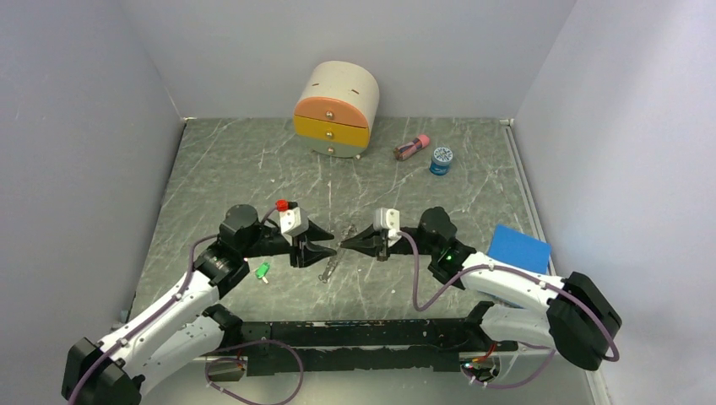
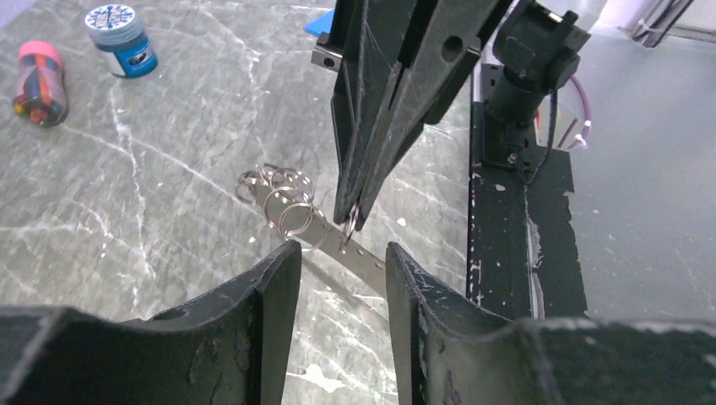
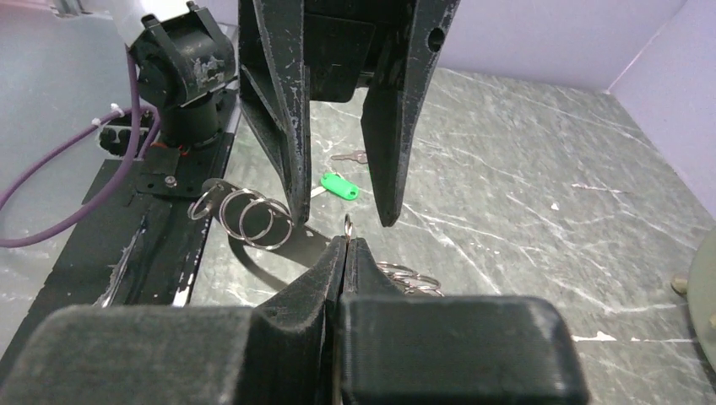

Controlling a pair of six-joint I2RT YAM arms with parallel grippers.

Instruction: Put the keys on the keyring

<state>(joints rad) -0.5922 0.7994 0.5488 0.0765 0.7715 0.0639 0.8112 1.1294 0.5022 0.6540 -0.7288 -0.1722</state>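
Observation:
The keyring (image 2: 291, 211) is a bunch of thin silvery rings on a flat metal strip with holes, held up off the marble table between both grippers; it also shows in the top view (image 1: 329, 268). My right gripper (image 3: 346, 241) is shut on one small ring (image 3: 347, 225) at its tips. My left gripper (image 2: 342, 263) is open and empty, its fingers either side of the strip and facing the right gripper (image 2: 348, 221). One green-headed key (image 3: 339, 186) lies on the table on the near side of the left gripper (image 3: 342, 221), also in the top view (image 1: 263, 272). A second key's blade (image 3: 349, 156) lies just beyond it.
A round drawer box (image 1: 336, 110) stands at the back. A pink tube (image 1: 412, 147) and a blue jar (image 1: 441, 160) lie to its right. A blue pad (image 1: 518, 247) lies at the right. The black base rail (image 1: 355, 336) runs along the near edge.

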